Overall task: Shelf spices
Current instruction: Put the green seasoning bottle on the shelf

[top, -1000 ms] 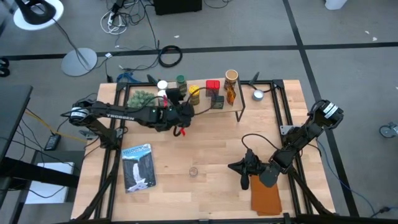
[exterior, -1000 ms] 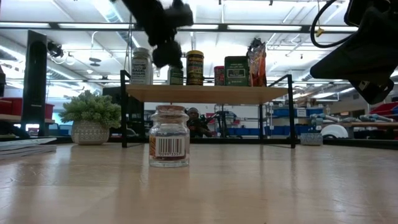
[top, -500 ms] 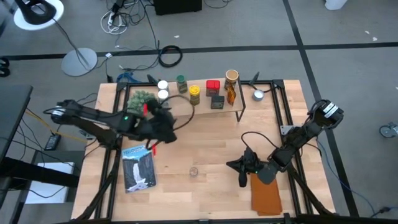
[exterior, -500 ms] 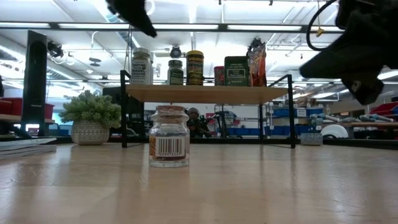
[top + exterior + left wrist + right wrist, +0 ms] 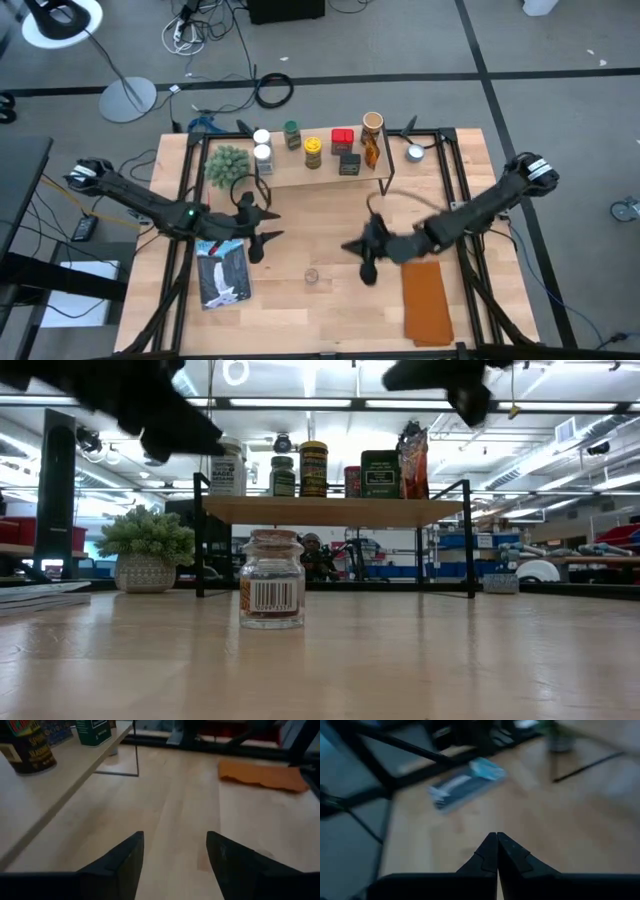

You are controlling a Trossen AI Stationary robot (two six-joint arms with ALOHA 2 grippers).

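- Jar (image 5: 272,580), the last spice off the shelf (image 5: 325,170), stands upright on the table (image 5: 330,320), well in front of the shelf and about level with its middle.
- Clear glass with a tan lid and a barcode label: probably light, rigid, breakable and slick on the bare glass.
- Best hold, I judge, is across the body just under the lid, fingers level, squeezing gently.
- Left gripper (image 5: 262,228) hangs left of the jar, nearer the shelf, fingers spread wide and empty.
- Right gripper (image 5: 362,262) hangs just right of the jar, fingers pressed together on nothing.
- Other spices already stand on the shelf.
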